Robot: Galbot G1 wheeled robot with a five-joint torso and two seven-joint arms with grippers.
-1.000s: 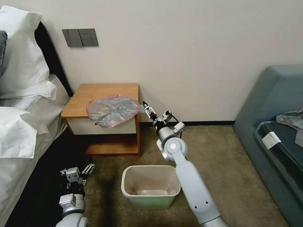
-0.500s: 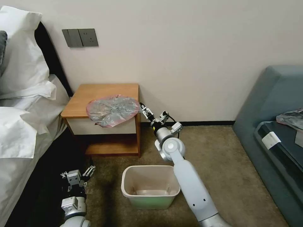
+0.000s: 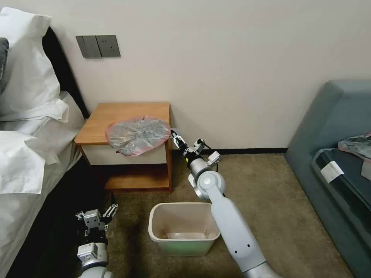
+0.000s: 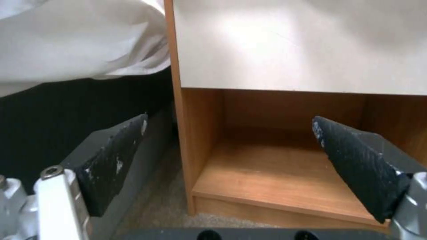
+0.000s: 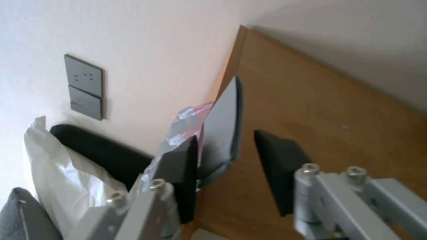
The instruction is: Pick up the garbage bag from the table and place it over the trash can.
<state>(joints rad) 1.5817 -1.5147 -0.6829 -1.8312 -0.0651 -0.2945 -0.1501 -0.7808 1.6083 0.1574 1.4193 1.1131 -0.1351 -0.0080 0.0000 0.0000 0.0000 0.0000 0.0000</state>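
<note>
The garbage bag, wrinkly grey film with a pink rim, lies spread on the front right of the wooden table and droops over its drawer front. My right gripper is closing at the table's right side, level with the top. Between its fingers a grey flap of the bag sticks out past the table edge; the pads are apart from it. The cream trash can stands empty on the carpet in front of the table. My left gripper hangs low and open by the bed, facing the table's shelf.
A bed with white pillows runs along the left, tight against the table. A grey-blue sofa with a grey-pink bundle fills the right. Bare carpet lies between the trash can and the sofa.
My right gripper has moved left and slightly down, closing in on the bag's overhanging edge. The left arm has sunk a little lower. Bag and trash can have not moved.
</note>
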